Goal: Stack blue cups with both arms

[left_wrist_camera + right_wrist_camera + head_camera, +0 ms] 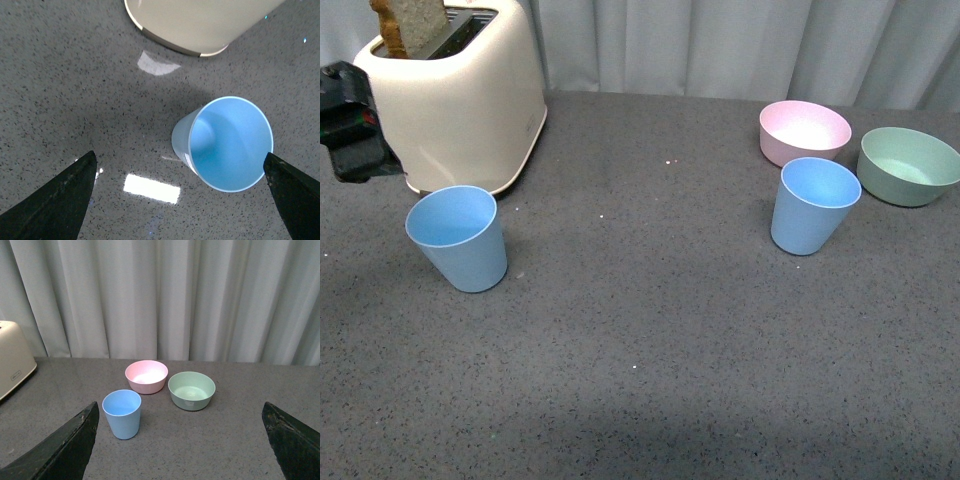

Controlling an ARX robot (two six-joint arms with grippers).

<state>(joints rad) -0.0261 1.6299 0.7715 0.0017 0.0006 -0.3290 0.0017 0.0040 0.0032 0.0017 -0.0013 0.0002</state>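
one blue cup [457, 238] is standing upright on bench [650, 330], lower left of front frame, just below toaster [455, 95]; other blue cup [813, 205] is sitting mid-right by pink bowl [805, 131] & green bowl [908, 165]. left jaws & right jaws are both gaping wide, holding nothing.

The bread slice [415, 25] and left arm [350, 120] run off the front view's edges.

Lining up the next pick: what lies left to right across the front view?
Left gripper → left cup → right cup → green bowl. Toaster and pink bowl overlap the cups, so they are left out.
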